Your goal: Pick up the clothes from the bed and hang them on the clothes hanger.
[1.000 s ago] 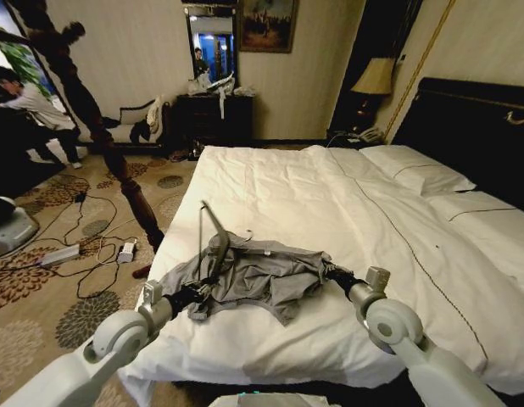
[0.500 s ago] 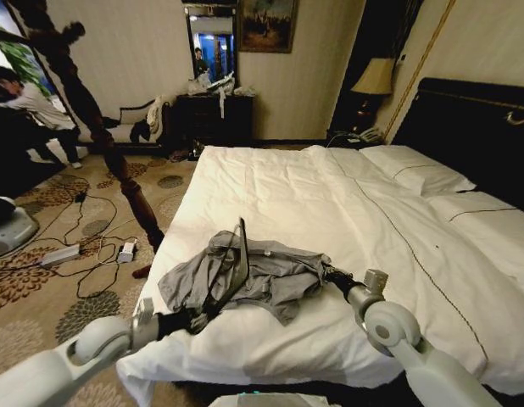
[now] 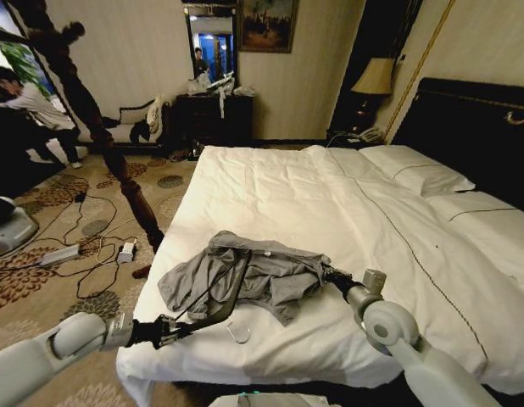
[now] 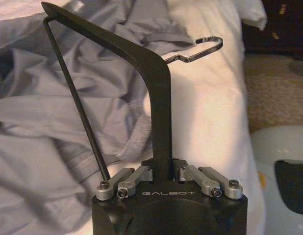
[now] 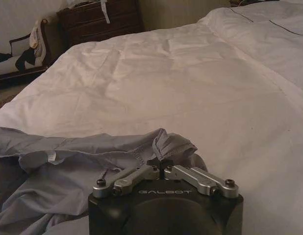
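1. Patterned carpet [image 3: 41,280] covers the floor on the left, strewn with cables, and a tall dark wooden coat stand [image 3: 118,165] leans across it beside the bed.
2. The left gripper [image 3: 166,331] reaches in low over the near left corner of the bed [image 3: 270,186]. Its fingers are clamped on one end of the clothes hanger [image 3: 213,297]. In the left wrist view the black arm of the hanger [image 4: 159,122] stands pinched between the closed jaws of the gripper [image 4: 164,172].
3. The hanger lies tilted over the left part of the clothes [image 3: 245,275]. Its thin bar crosses the grey cloth, and its silver hook [image 3: 238,333] rests on the white duvet just in front of the garment. The left wrist view shows the same hook [image 4: 198,51] curling over the white bedding, with the grey cloth [image 4: 48,122] behind the bar.
4. The clothes lie crumpled in a heap on the near part of the bed, towards its left edge, well apart from the pillows [image 3: 415,174] at the black headboard [image 3: 474,127].
5. The right gripper [image 3: 328,275] sits at the right edge of the garment, fingers closed on a fold of it. In the right wrist view a bunched pinch of grey cloth [image 5: 168,147] rises just above the closed gripper [image 5: 161,166], with the white duvet [image 5: 190,88] stretching beyond.
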Controlling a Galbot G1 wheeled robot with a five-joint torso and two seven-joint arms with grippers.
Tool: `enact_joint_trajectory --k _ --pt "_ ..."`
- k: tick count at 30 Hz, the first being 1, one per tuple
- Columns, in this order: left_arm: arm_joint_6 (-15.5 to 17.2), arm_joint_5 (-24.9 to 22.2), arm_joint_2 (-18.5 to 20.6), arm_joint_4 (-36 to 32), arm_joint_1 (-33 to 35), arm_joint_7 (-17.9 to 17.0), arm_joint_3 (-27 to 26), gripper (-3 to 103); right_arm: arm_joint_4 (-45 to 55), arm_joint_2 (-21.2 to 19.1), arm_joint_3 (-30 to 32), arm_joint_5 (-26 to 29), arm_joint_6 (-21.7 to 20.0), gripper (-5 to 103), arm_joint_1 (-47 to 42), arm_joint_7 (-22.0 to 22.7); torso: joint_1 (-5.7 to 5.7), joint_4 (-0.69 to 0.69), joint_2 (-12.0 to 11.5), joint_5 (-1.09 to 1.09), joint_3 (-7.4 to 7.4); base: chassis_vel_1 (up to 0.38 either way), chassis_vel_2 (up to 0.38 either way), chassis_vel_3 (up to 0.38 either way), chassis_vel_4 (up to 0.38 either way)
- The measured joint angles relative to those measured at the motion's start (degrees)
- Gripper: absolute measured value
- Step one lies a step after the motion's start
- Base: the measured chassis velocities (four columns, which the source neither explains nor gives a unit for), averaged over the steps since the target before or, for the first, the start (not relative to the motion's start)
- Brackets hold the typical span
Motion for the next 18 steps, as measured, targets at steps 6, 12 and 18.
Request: enact_joint_trajectory --k 6,12,18 --pt "-0.66 -0.02 0.33 0.3 -0.18 -2.1 -0.91 36 0.02 -0.16 0.04 0.08 -0.1 -1 -0.11 -0.11 0.0 -0.01 0.0 0.02 0.0 0.0 0.0 0.0 0.0" --pt "-0.73 -1.79 0.51 -2.59 -0.89 -4.1 -2.29 57 0.11 0.3 0.08 -0.28 0.58 1 -0.17 -1.45 0.0 -0.02 0.0 0.02 0.0 0.0 0.0 0.0 0.0" --pt "2.6 -3.14 0.03 -9.93 0.35 -9.38 -2.81 84 0.5 0.9 1.03 -2.22 1.47 0 -1.99 -1.57 0.0 -0.02 0.0 0.03 0.0 0.0 0.0 0.0 0.0"
